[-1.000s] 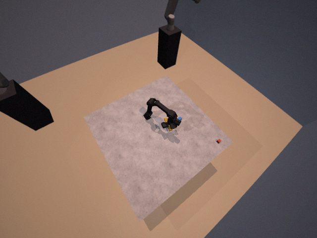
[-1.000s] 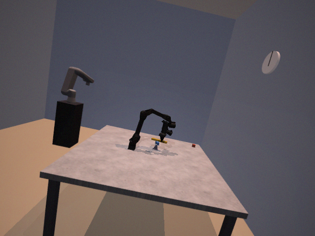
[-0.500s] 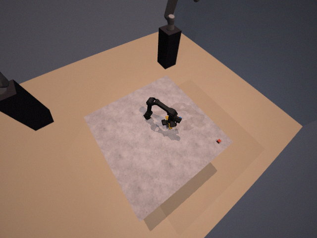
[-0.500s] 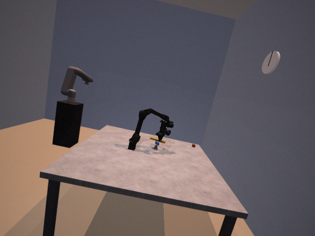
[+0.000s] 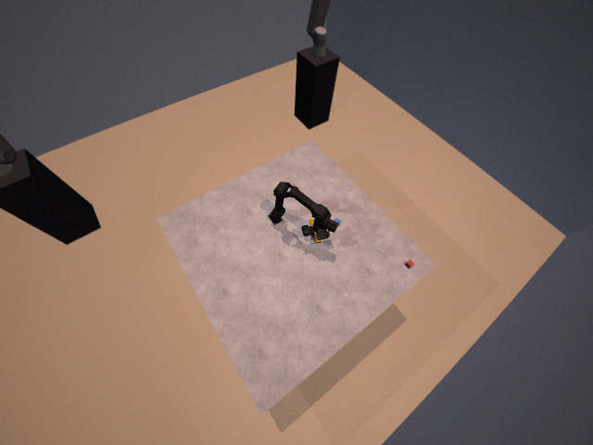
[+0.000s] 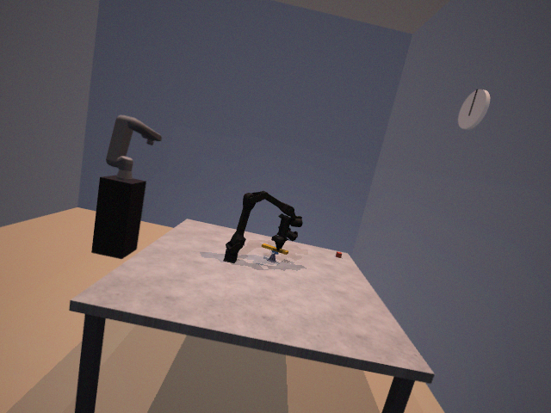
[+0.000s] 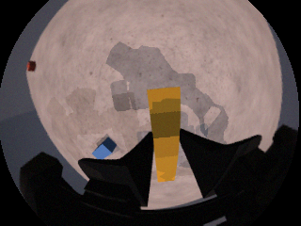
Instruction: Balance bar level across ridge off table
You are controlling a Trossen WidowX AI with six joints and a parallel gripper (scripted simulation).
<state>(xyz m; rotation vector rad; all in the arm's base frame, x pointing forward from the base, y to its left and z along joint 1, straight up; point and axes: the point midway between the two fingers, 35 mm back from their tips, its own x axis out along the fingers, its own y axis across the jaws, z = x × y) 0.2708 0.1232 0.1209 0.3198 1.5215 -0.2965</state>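
Claw: partly open, its two fingers closed on the sides of the yellow bar. Grip found in place; the bar has not been let go.

Bar: right of centre in the top view, where the claw covers its middle; at mid-width and a little below centre in the exterior view. In the wrist view it runs upright through the middle, its near end between the fingers and its far end above them. The exterior view shows it raised off the table, left end higher in the frame than the right. The table edge slants the same way there, so true level cannot be told.

Ridge: dark, standing on the table just below the bar in the exterior view. Whether the two touch cannot be told.

Arm: bent in an arch, foot at the left, claw end pointing down at the right, in both outside views.

Blue block: just right of the claw in the top view; lower left in the wrist view, apart from the bar.

Red block: near the table's right corner in the top view, well apart from the bar; upper left in the wrist view.
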